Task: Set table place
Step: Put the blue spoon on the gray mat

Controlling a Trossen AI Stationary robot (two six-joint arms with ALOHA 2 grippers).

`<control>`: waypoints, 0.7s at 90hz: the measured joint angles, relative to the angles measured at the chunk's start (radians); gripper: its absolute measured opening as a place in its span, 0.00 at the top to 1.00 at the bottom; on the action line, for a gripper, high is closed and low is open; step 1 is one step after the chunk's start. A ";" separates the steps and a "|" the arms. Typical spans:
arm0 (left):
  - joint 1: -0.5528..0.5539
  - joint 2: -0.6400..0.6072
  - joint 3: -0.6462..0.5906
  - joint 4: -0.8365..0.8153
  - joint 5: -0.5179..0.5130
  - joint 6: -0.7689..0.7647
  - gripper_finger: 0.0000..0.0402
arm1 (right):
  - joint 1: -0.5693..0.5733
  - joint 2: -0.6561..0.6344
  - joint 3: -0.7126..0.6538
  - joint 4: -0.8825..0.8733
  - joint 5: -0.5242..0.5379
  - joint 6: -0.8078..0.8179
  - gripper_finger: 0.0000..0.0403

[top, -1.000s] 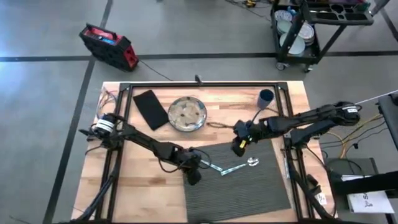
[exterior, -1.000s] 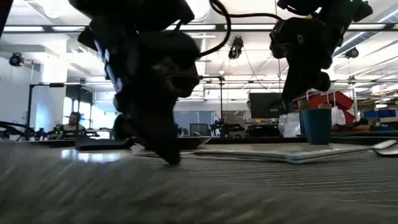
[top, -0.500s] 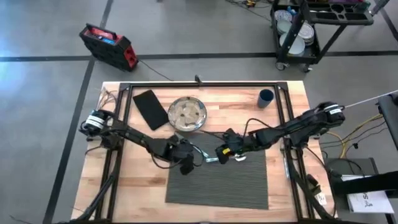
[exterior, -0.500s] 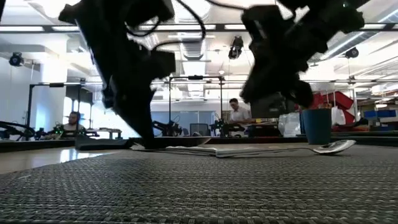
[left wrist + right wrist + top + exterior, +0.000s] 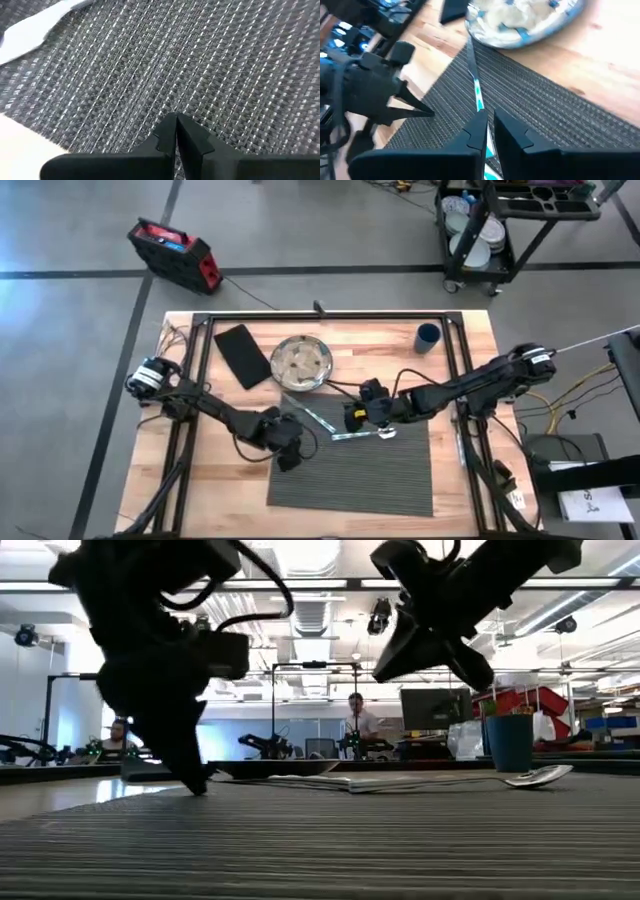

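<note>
Workshop floor surrounds the wooden desk (image 5: pixel 190 480), where the ribbed grey placemat (image 5: pixel 350 475) fills the 6 o'clock middle. Its far edge carries cutlery (image 5: pixel 318 417), whose long axis runs from the plate (image 5: pixel 301 363) at 12 o'clock toward 4 o'clock. The left hand (image 5: pixel 287 459) presses on the mat's 9 o'clock edge, fingers together; the right hand (image 5: pixel 352 420), fingers nearly together on nothing, hangs directly over the cutlery, so it looks the nearer arm.

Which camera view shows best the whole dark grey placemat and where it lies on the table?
The high view: it shows the placemat entire, on the table, its far corner at the plate. The low view sees only its ribbed surface edge-on. The wrist views show patches of weave, beneath the left gripper and the right gripper.
</note>
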 joint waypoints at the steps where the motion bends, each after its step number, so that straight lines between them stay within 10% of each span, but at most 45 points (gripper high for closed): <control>1: 0.001 0.000 -0.006 0.017 0.002 -0.002 1.00 | 0.001 0.000 0.000 -0.009 -0.004 0.004 0.96; 63: 0.045 0.005 -0.048 0.202 0.016 0.102 1.00 | 0.025 0.055 -0.003 -0.041 -0.065 0.121 0.99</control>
